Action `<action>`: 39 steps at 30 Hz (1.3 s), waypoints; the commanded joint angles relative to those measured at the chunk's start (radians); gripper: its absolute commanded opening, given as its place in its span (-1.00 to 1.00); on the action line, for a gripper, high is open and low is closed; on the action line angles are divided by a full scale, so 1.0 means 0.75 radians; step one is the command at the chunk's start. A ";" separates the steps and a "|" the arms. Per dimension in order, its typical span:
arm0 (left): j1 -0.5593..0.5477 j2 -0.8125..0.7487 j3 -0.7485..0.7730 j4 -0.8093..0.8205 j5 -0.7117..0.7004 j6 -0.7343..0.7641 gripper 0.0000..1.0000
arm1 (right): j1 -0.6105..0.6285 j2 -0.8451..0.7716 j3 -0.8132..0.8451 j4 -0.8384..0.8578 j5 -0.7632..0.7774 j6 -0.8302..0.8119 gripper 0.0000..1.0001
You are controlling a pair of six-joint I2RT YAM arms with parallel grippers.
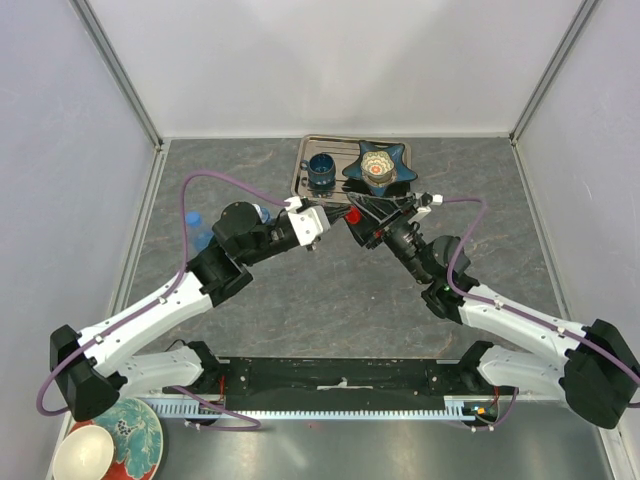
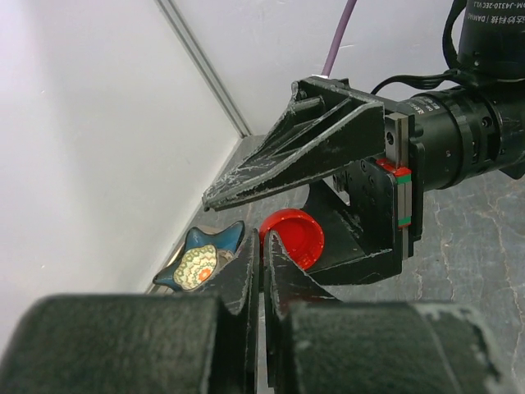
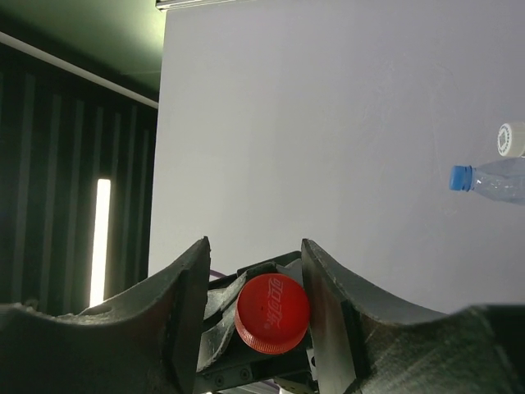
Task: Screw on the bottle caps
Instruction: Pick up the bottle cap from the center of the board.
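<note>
The red bottle cap point(image 1: 352, 214) hangs in the air in front of the tray, between both grippers. My left gripper point(image 2: 262, 245) is shut, and its tips pinch the rim of the red cap point(image 2: 297, 234), whose open side faces the left wrist view. My right gripper point(image 3: 254, 243) stands open around the red cap point(image 3: 272, 313); one finger touches it and the other leaves a gap. A bottle point(image 3: 496, 180) wearing a blue cap point(image 3: 461, 177) shows at the right edge of the right wrist view, under a white cap point(image 3: 512, 139). Another bottle point(image 1: 198, 232) lies behind my left arm.
A metal tray point(image 1: 303, 176) at the back holds a dark blue cup point(image 1: 321, 173) and a blue star-shaped dish point(image 1: 377, 166). A patterned plate point(image 1: 135, 432) and a white bowl point(image 1: 83, 452) sit at the near left corner. Walls close in the table on three sides.
</note>
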 commanded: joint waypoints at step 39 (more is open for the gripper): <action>0.013 -0.170 0.083 -0.202 -0.406 -0.080 0.99 | -0.014 -0.437 0.259 -0.890 0.437 -0.673 -0.37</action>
